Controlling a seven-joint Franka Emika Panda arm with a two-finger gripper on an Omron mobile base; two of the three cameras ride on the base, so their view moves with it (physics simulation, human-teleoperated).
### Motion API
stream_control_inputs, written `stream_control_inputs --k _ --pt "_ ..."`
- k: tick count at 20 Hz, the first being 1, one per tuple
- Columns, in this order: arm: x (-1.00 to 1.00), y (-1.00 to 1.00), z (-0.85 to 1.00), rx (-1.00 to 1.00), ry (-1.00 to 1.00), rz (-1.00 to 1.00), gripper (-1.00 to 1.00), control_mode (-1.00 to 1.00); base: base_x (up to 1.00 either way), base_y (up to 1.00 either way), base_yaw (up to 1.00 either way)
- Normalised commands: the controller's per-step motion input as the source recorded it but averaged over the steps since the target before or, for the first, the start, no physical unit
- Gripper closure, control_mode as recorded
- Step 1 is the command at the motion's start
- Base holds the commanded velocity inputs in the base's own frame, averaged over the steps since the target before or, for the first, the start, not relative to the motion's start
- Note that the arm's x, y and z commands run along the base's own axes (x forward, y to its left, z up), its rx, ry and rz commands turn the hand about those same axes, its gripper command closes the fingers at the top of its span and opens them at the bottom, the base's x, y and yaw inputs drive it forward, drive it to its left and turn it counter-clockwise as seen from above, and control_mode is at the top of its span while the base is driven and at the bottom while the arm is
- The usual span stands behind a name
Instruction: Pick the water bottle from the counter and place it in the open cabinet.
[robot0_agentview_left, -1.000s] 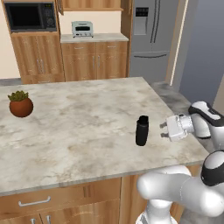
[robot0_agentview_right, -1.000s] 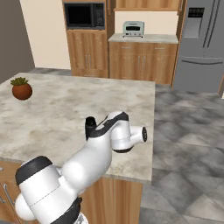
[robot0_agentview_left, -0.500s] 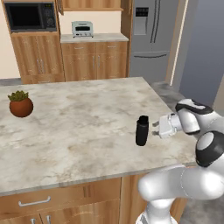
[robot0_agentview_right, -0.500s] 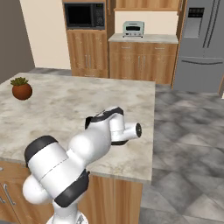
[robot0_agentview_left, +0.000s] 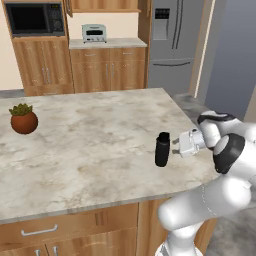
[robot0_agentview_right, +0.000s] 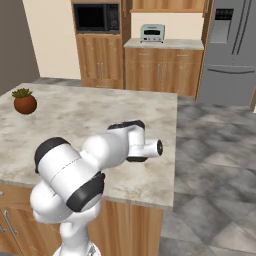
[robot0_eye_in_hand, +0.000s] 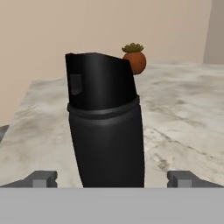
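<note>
Potted plant (robot0_agentview_left: 24, 118) far left | water bottle (robot0_agentview_left: 162, 149) beside gripper (robot0_agentview_left: 174, 146)

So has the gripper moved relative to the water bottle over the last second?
Yes. The gripper has closed in on the standing water bottle, jaws spread either side, not yet gripping.

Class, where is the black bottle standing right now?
The bottle stands upright near the counter's right edge, just left of the hand.

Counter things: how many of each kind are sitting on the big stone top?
Bottle: 1
Potted plant: 1
Total on the counter: 2
</note>
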Motion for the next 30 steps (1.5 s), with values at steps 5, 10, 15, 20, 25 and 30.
stream_control_inputs --k 5,10,15,20,25,30 --pt "0.00 0.22 -0.01 0.00 0.00 0.07 -1.00 -1.00 0.00 0.00 0.00" --pt "0.00 0.25 -0.03 0.00 0.00 0.07 -1.00 -1.00 0.00 0.00 0.00" --pt "0.00 0.25 -0.08 0.00 0.00 0.08 -1.00 -1.00 0.00 0.00 0.00" --pt "0.00 0.19 -0.08 0.00 0.00 0.08 -1.00 -1.00 0.00 0.00 0.00" --pt "0.01 0.26 -0.13 0.00 0.00 0.07 1.00 -1.00 0.00 0.00 0.00" --pt "0.00 0.02 -0.01 0.02 -0.03 0.09 1.00 -1.00 0.00 0.00 0.00"
